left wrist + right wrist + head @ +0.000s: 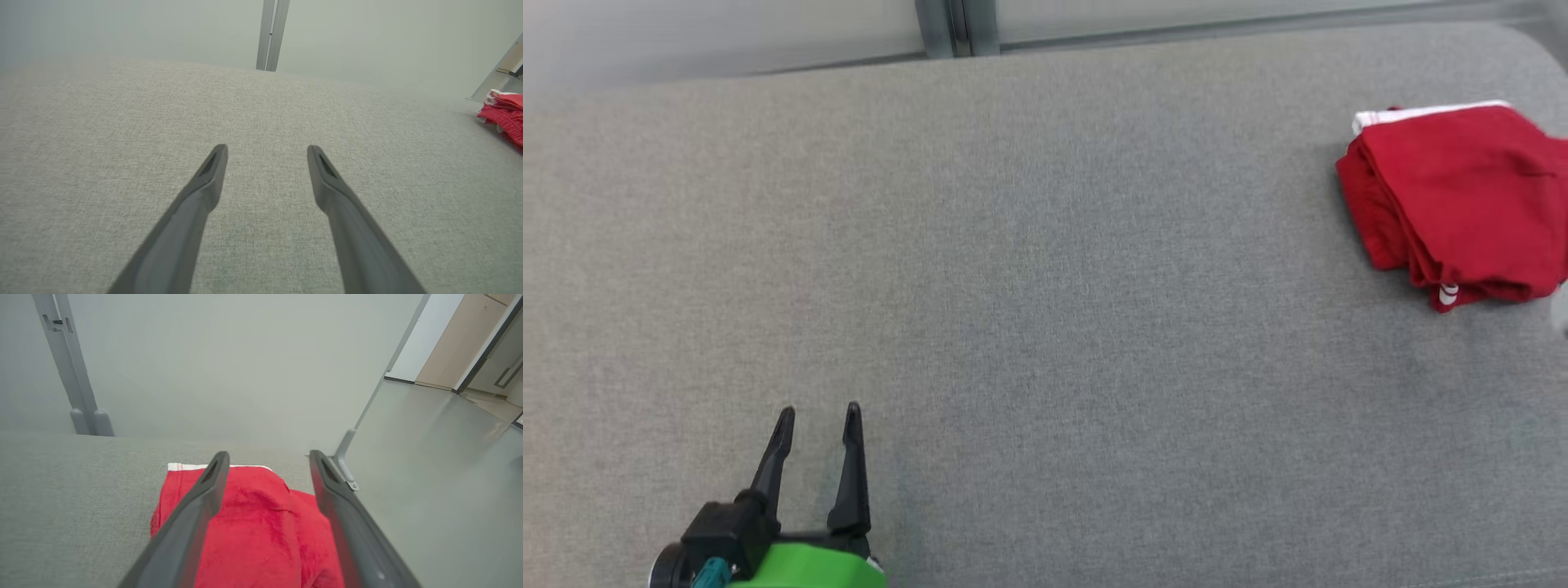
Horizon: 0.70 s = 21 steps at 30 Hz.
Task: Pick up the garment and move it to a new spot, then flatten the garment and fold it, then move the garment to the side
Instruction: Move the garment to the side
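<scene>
The garment (1462, 196) is red with white trim, folded into a compact bundle at the far right of the grey fabric surface (1045, 286). It also appears at the right edge of the left wrist view as the garment (504, 114). In the right wrist view my right gripper (267, 459) hangs open just above the garment (261, 535), its fingers spread apart with nothing between them. My left gripper (817, 420) rests open at the lower left, far from the garment, and its spread fingers (208, 179) hover over bare fabric.
The grey surface ends at a rounded right edge beside the garment, with grey floor (441, 457) beyond it. A pale partition wall (768, 33) with a grey post (271, 34) stands behind the surface. A doorway (470, 343) lies far right.
</scene>
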Tool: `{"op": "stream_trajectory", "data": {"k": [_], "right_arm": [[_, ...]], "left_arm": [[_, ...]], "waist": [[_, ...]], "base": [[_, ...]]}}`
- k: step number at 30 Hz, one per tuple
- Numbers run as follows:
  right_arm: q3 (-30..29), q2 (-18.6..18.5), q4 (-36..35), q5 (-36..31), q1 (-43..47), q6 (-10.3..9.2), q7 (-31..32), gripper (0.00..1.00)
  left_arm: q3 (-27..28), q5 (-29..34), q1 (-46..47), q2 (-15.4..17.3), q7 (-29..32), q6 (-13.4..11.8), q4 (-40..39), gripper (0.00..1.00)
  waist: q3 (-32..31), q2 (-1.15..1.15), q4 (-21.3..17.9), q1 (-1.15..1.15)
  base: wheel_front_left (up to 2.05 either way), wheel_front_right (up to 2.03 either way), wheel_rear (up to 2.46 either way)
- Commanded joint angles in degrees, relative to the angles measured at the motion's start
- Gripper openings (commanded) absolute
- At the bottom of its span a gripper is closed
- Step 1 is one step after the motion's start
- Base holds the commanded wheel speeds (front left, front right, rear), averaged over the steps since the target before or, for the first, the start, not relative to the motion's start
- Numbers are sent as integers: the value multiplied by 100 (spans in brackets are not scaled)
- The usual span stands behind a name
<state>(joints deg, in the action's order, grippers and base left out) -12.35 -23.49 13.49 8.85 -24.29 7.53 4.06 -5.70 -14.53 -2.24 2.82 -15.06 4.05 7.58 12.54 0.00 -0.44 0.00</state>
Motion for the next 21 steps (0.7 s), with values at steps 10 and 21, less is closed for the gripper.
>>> {"op": "stream_trajectory", "data": {"k": [10, 21], "right_arm": [[547, 1213, -77, -209, 2088, -8, -1740, 100], [533, 1888, -451, -597, 2926, -8, -1924, 100]], "left_arm": [[601, 258, -655, 17, -12, -324, 134, 100], [525, 124, -693, 20, -7, 105, 504, 100]], "waist": [[-1350, 0, -18, 0], [-1512, 0, 352, 0]], "base": [[0, 0, 0], [0, 0, 0]]}}
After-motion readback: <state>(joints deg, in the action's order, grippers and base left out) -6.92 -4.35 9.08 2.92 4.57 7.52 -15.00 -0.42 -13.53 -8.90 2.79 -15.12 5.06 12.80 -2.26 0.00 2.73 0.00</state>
